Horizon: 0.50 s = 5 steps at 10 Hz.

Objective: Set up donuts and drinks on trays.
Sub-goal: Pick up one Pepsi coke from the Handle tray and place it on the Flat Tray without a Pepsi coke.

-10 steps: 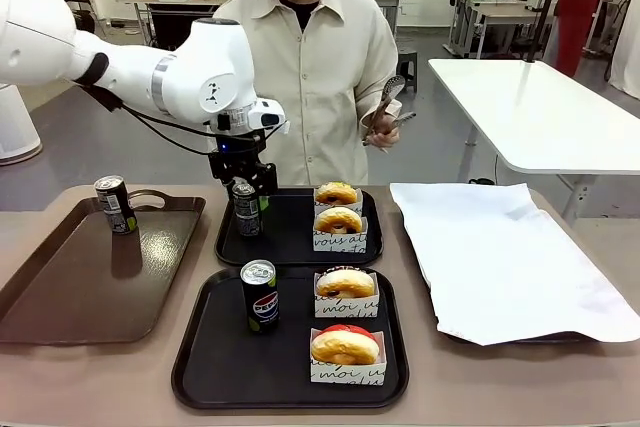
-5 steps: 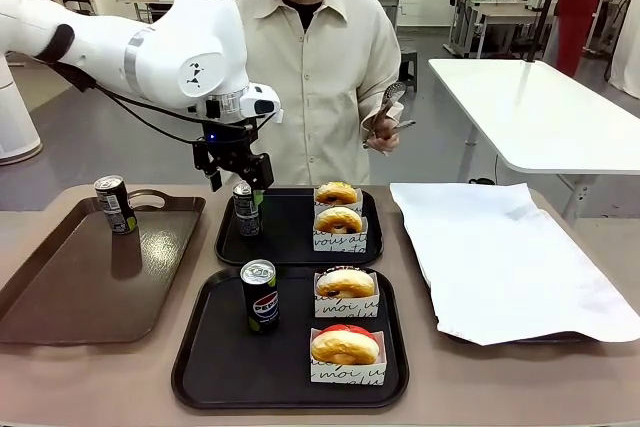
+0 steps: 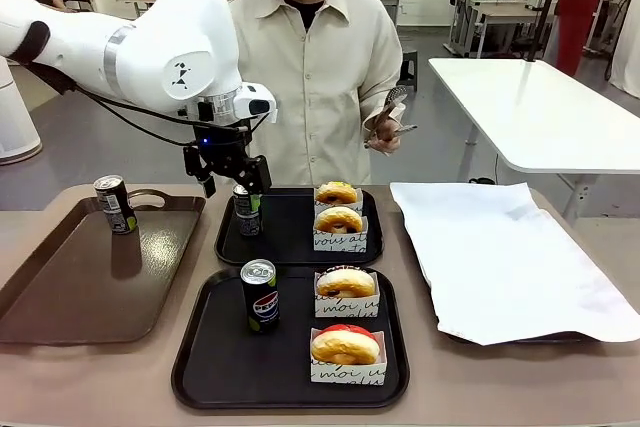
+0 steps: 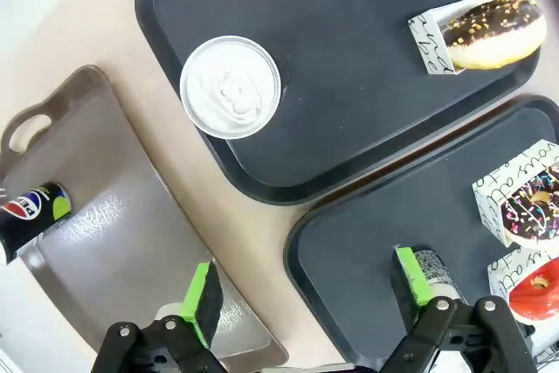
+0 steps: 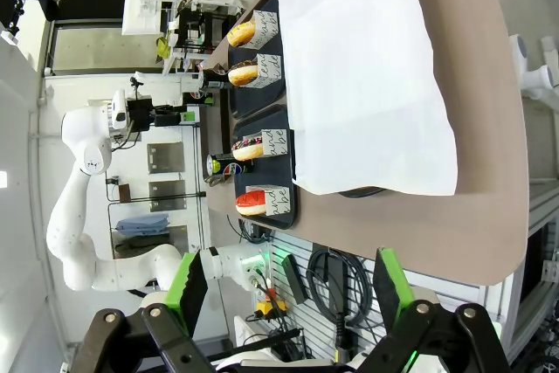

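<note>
1. The left gripper [image 3: 228, 169] is seen spread wide and empty, raised just above a soda can [image 3: 247, 210] standing on the far black tray [image 3: 290, 247].
2. Two boxed donuts [image 3: 338, 219] are set on that tray's right side.
3. The near black tray [image 3: 220, 367] is seen holding a second can [image 3: 260, 296] and two more boxed donuts [image 3: 345, 345].
4. The right gripper [image 5: 286, 290] is seen with fingers apart, gripping nothing.

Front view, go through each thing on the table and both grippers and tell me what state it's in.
Left gripper: open, above far can.
Right gripper: open, empty.
Far can: upright on far black tray.
Near can: upright on near black tray.
Third can: upright on brown tray.
Four donuts: boxed.
</note>
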Each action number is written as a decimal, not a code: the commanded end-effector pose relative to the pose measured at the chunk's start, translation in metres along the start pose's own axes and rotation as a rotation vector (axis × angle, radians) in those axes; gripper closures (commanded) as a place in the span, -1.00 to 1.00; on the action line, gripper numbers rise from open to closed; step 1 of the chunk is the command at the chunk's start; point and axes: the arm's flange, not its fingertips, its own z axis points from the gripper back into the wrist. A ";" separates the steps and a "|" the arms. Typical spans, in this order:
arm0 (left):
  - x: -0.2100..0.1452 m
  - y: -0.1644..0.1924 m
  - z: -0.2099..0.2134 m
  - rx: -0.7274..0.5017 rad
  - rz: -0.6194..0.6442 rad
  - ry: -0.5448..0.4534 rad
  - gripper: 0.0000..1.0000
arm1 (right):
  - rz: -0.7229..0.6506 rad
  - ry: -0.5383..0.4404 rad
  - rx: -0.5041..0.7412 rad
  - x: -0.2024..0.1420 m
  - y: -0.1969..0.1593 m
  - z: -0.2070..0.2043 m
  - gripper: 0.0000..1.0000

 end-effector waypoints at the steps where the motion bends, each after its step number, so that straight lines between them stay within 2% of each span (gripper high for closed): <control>1: 0.007 0.000 0.000 0.010 -0.018 -0.005 -1.00 | 0.009 -0.008 0.020 0.001 -0.001 0.001 -1.00; 5: 0.004 0.000 -0.001 -0.002 -0.003 0.001 -1.00 | 0.009 -0.008 0.020 0.001 -0.001 0.001 -1.00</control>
